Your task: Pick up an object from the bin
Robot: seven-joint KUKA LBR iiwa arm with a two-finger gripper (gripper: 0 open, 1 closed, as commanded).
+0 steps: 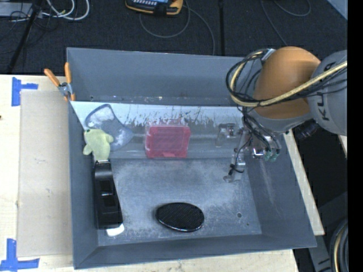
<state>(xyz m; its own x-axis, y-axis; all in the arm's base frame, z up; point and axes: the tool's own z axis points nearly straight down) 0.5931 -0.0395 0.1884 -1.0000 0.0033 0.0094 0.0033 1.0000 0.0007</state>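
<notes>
My gripper hangs at the right side of the bin, near the back wall, open with only bare floor between its fingers. The nearest thing is a pink rectangular box, lying flat against the back wall a short way to the gripper's left and apart from it. A black oval disc lies on the floor near the front, below and left of the gripper.
A black tape dispenser lies along the left wall. Behind it sit a yellow-green soft toy and a clear plastic piece in the back left corner. The arm's orange cover and cables hang over the bin's right rim.
</notes>
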